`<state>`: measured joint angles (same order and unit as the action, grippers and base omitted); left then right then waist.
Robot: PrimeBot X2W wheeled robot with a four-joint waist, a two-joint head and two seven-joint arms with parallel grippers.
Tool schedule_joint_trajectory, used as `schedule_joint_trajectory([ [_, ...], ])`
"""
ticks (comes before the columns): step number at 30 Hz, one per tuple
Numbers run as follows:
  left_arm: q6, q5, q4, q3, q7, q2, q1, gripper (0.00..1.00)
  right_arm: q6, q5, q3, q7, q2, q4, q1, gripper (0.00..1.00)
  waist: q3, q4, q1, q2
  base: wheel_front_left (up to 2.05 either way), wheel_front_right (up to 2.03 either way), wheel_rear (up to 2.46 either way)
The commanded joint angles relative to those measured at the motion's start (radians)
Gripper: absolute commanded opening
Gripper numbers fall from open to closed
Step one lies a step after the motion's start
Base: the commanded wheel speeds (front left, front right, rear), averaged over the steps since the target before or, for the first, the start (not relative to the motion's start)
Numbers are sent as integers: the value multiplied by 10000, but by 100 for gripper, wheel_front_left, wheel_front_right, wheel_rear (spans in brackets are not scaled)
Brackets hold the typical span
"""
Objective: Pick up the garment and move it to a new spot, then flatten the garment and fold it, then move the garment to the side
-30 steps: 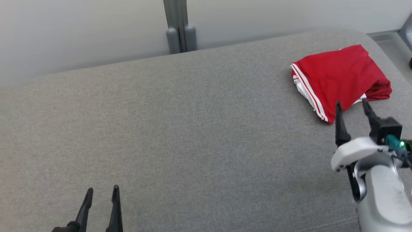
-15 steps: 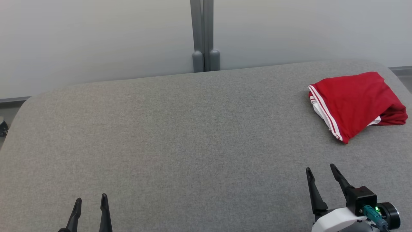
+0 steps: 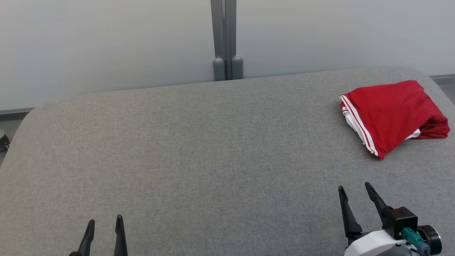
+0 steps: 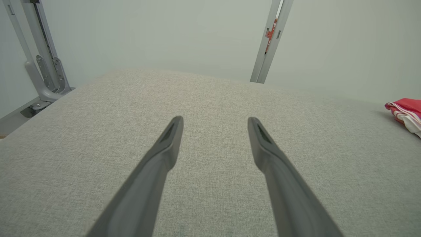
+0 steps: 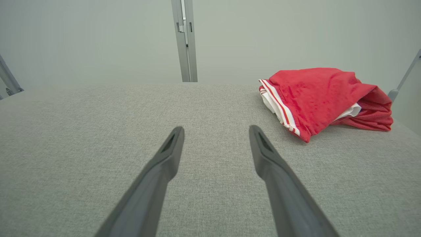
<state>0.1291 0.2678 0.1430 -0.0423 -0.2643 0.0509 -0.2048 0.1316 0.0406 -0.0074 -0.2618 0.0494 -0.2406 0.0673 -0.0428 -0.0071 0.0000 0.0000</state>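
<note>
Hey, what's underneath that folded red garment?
The folded red garment with white stripes lies on the grey fabric surface. White cloth peeks out at its edges; anything else beneath is covered.

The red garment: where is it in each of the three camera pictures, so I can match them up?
Head view: red garment at the upper right.
Left wrist view: red garment at the right edge, cut off by it.
Right wrist view: red garment at the upper right.
Shared landmark: grey upright post along the top of every view.
</note>
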Motion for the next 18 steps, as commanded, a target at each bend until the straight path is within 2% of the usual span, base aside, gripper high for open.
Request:
schedule_joint_trajectory([
  [1,30,1,43,2,6,2,99,100,-21,0,-23,-37,25,-18,-26,100,-5,-22,0,0,0,0,0],
  [5,30,-24,246,189,7,2,26,100,-21,41,-21,-37,25,-24,-28,100,-11,-73,0,0,0,0,0],
  [6,-2,21,288,181,2,-2,-14,0,0,10,-15,2,-6,-45,2,0,-9,-70,0,0,0,0,0],
  [9,-2,113,521,228,13,-65,-44,0,2,98,-35,41,-42,-287,63,0,-6,-70,0,0,0,0,0],
  [18,-13,1818,552,209,390,22,334,0,0,1990,-187,518,-34,-276,-192,0,26,-61,0,0,0,0,0],
])
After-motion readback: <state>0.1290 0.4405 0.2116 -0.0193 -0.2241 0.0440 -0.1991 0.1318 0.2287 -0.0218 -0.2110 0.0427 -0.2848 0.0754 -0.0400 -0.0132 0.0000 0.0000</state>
